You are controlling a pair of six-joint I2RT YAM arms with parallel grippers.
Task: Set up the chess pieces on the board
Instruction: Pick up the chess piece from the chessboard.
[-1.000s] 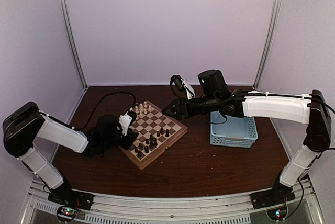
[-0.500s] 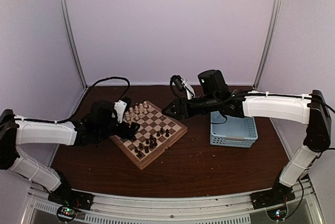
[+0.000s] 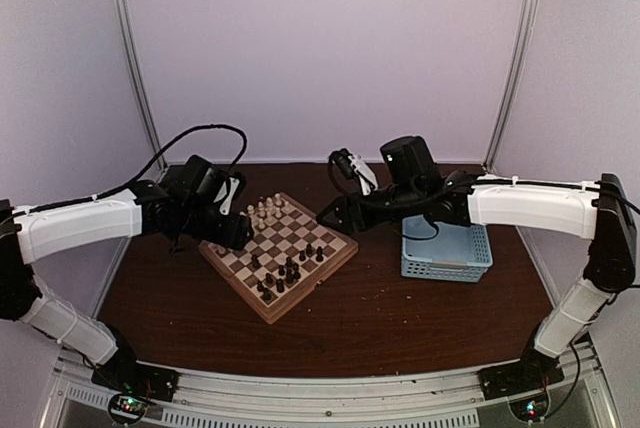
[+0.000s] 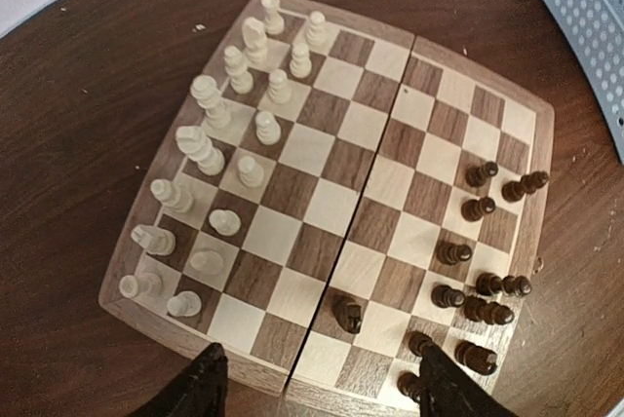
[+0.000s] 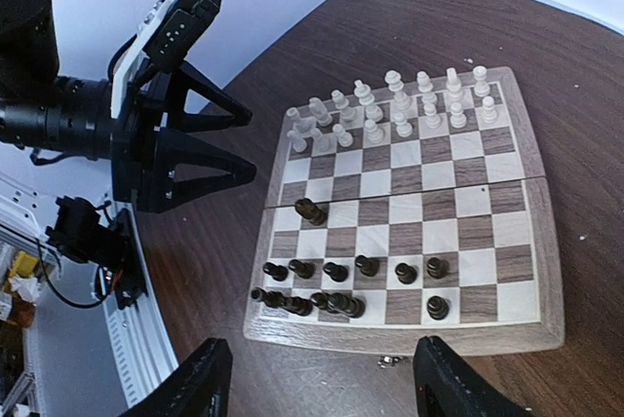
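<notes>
Most cream pieces (image 4: 198,149) are sitting ranked at left; dark pieces (image 4: 450,253) are crowding lower right, unsorted; left tool (image 4: 322,393) and right tool (image 5: 322,383) are gaping, empty.

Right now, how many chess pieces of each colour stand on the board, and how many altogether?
cream pieces: 16
dark pieces: at least 11; those bunched near one corner of the board cannot be told apart
Total: at least 27

Pale lilac walls (image 3: 320,48) enclose a dark brown table (image 3: 400,318).
</notes>
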